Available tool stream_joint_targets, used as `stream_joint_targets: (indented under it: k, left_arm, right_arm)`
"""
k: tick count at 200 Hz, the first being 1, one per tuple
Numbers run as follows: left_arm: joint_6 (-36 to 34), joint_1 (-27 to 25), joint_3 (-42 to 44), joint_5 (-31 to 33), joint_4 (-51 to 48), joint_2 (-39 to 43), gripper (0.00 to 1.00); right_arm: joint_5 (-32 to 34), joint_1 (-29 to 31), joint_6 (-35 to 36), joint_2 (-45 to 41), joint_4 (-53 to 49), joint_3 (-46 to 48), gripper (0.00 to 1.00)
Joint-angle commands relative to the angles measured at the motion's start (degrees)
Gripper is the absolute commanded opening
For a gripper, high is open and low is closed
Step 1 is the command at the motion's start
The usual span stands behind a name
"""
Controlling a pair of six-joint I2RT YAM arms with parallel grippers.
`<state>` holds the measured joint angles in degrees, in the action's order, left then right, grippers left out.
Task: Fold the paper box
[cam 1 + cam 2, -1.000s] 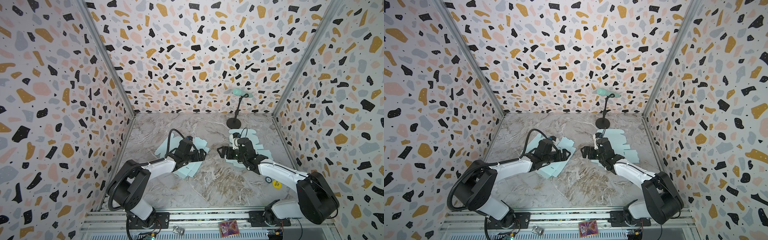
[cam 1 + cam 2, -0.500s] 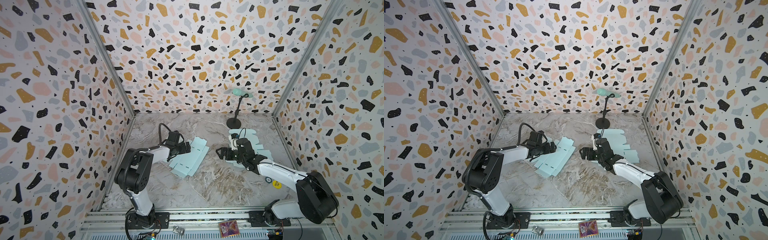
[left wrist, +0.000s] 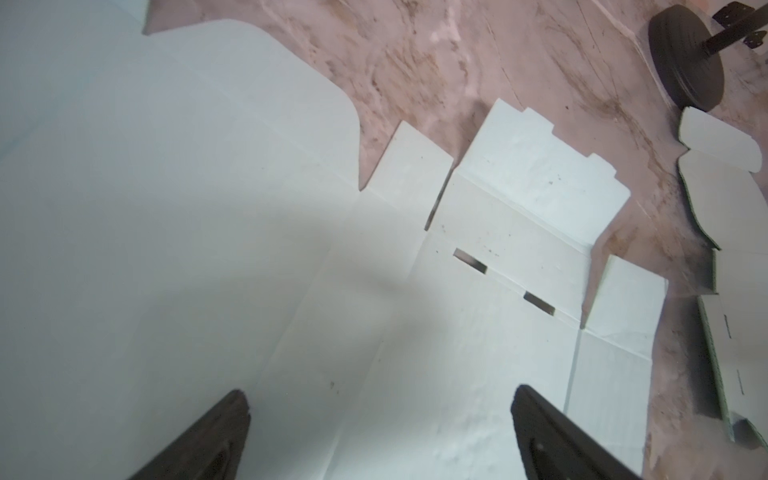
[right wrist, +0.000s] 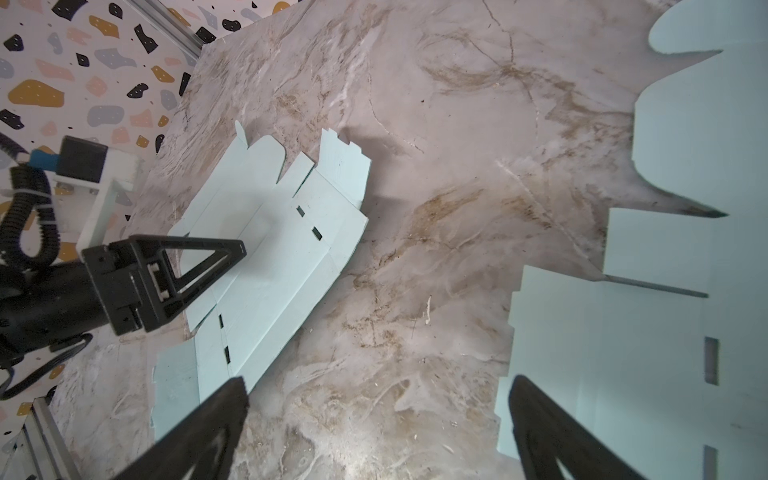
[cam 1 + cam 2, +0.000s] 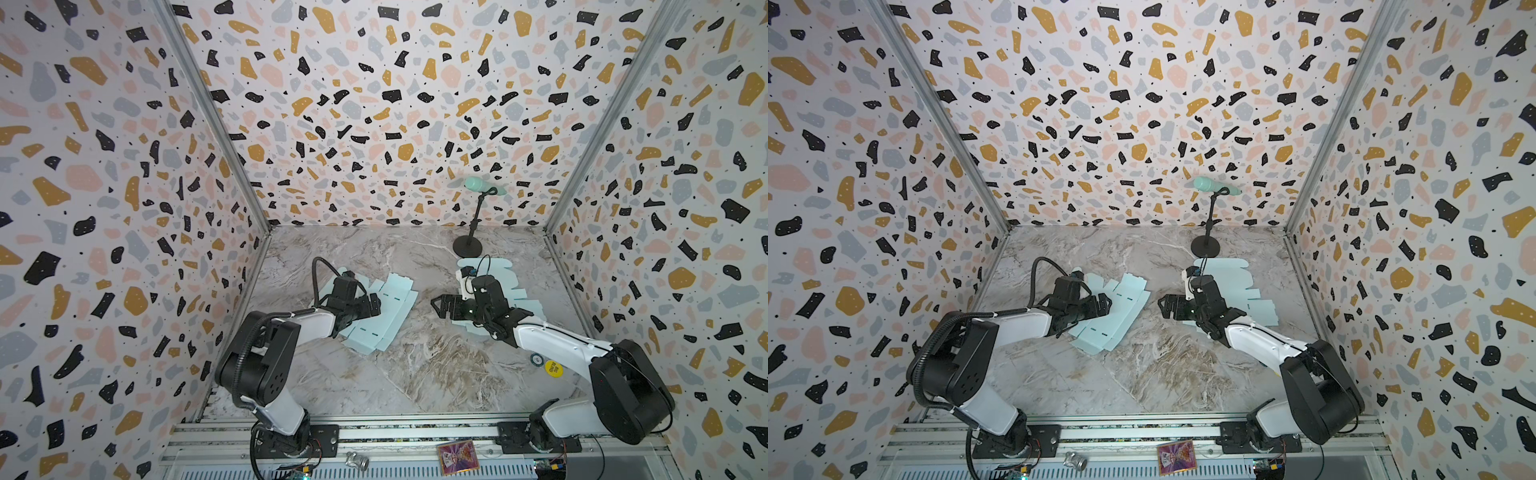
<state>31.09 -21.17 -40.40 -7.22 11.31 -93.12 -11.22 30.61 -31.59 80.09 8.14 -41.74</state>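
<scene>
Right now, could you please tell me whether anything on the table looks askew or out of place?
Nothing looks damaged or spilled. The flat box sheet lies diagonally, one end flap slightly lifted. The stack of sheets under the right arm is fanned out, not squared. A metal fitting and a card sit on the front rail.
</scene>
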Motion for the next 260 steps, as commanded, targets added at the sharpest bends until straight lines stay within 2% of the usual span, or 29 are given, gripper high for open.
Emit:
stream_joint_targets:
  k: [1,51,83,101,142,171,198,207,220,260]
  left_arm:
    - [5.32,-3.16,3.52,-2.60,0.48,1.96,1.00]
    - [14.01,-10.26,8.44,-2.82,8.18,4.44,0.99]
    - [14.70,-14.76,7.92,-4.94,9.26,4.48,0.99]
    - [14.86,-14.55,8.43,-6.74,9.82,6.03,0.99]
    - [6.69,-11.84,2.30,-6.98,-1.02,8.91,0.99]
    - [3.29,-7.33,0.04,-8.22,-2.44,7.22,0.99]
    - [-0.78,-5.48,-2.29,-8.12,-4.28,4.00,0.98]
    - [-2.05,-5.47,-3.04,-8.11,-4.75,2.97,0.95]
    - [-3.11,-5.47,-3.75,-8.24,-4.95,1.53,0.82]
    - [-2.86,-5.46,-4.12,-9.07,-3.06,-1.05,0.55]
  right_arm:
    - [-1.04,0.04,0.57,0.26,-0.10,-2.12,0.99]
    - [-1.66,0.01,-0.05,0.54,0.53,-1.42,0.99]
    - [-2.02,0.06,0.04,0.85,-0.01,-1.75,0.99]
    - [-2.48,0.07,0.71,1.66,-0.89,-2.50,0.99]
    - [-3.97,0.41,2.01,4.95,-2.96,-4.73,0.98]
    - [-3.92,1.05,1.89,6.86,-3.11,-5.92,0.97]
    - [-3.65,1.10,1.88,8.03,-5.00,-7.04,0.89]
    - [-3.65,1.10,1.81,7.82,-5.49,-6.89,0.86]
    - [-4.34,1.20,1.62,7.19,-5.97,-6.29,0.82]
    - [-3.84,1.43,2.62,3.20,-9.83,-3.16,0.79]
